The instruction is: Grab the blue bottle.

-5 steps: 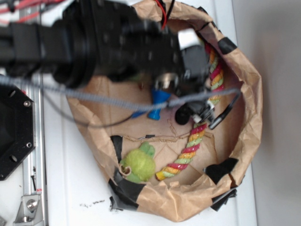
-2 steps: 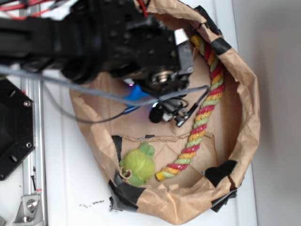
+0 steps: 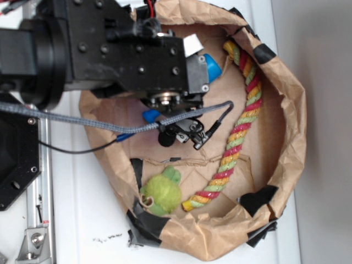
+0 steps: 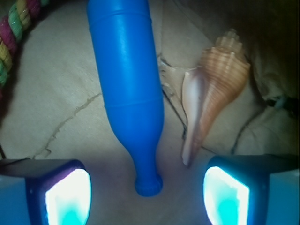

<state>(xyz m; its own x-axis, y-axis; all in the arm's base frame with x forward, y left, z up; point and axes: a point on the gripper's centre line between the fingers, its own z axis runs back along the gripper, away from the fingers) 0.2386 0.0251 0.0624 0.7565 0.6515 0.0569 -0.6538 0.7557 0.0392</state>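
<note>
Smooth bright-blue plastic: the blue bottle (image 4: 127,75) lies flat on brown paper, thick round body tapering to a thin neck with a flared lip pointing at the wrist camera. Just right of it lies an orange seashell (image 4: 213,89), ribbed, spiralled, pale pink inside, close beside the bottle; contact unclear. The gripper (image 4: 147,197) has its jaws wide apart, the two glowing pads (image 4: 68,199) low in the wrist view either side of the bottle's lip, touching nothing. Bottle base is cut off by the frame edge.

From the exterior view, a crumpled brown paper basket (image 3: 291,126) patched with black tape sits on a white table (image 3: 82,220). Inside lie a braided rope (image 3: 239,132) in red, yellow and green, and a fuzzy green plush toy (image 3: 162,192). The black arm (image 3: 110,49) covers most of the bottle; only blue bits show past it (image 3: 212,66). A grey braided cable (image 3: 110,125) crosses the basket. Seashell hidden in this view.
</note>
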